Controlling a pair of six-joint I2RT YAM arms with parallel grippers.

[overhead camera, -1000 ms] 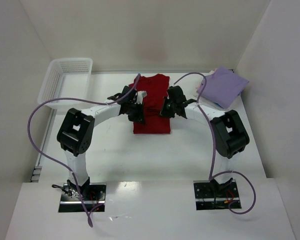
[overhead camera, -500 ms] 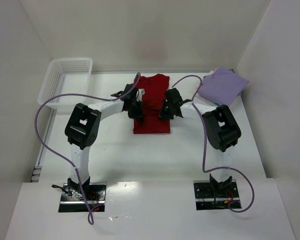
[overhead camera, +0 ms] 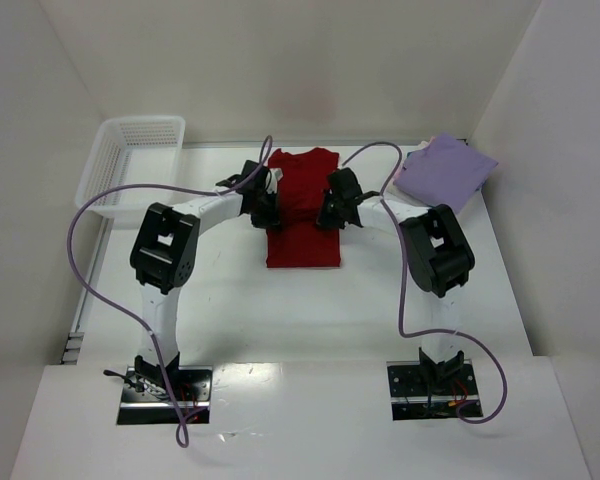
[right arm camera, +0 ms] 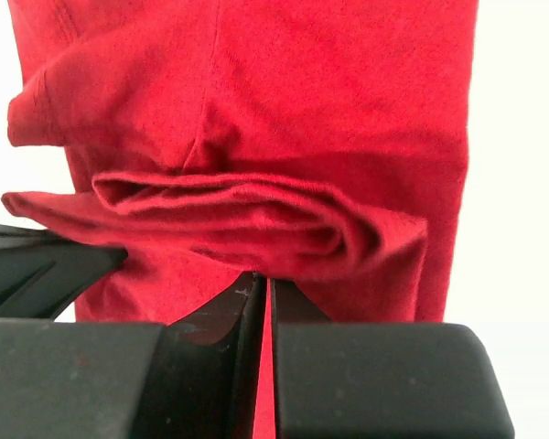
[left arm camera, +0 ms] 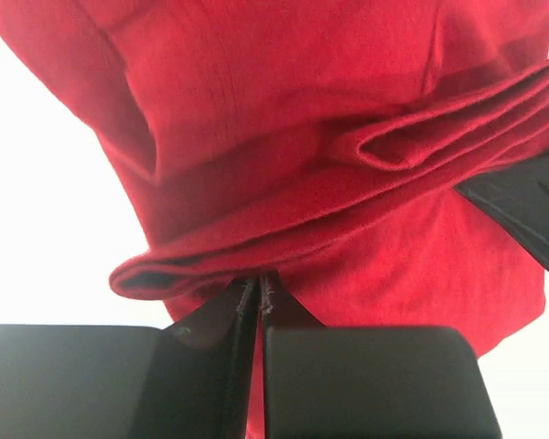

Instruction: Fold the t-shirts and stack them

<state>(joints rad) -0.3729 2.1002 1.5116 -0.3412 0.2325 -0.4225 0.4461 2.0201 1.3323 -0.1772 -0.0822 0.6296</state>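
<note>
A dark red t-shirt [overhead camera: 302, 243] lies in the middle of the table, its neck end to the far side. My left gripper [overhead camera: 264, 206] is at the shirt's left edge and my right gripper [overhead camera: 328, 211] at its right edge, both about halfway up. In the left wrist view a bunched fold of the red t-shirt [left arm camera: 284, 219] sits at the tips of the left gripper [left arm camera: 259, 280], whose jaws leave only a thin slit. The right gripper [right arm camera: 263, 277] stands the same way under a rolled fold of the red t-shirt [right arm camera: 256, 219]. A folded lavender t-shirt [overhead camera: 445, 172] rests at the far right.
A white mesh basket [overhead camera: 130, 160] stands at the far left corner. White walls close the table on the left, back and right. Purple cables loop from both arms over the table beside the shirt.
Both grippers have slid toward the far side along the red shirt's edges, taking the cross fold with them. Both arms have stretched out further.
</note>
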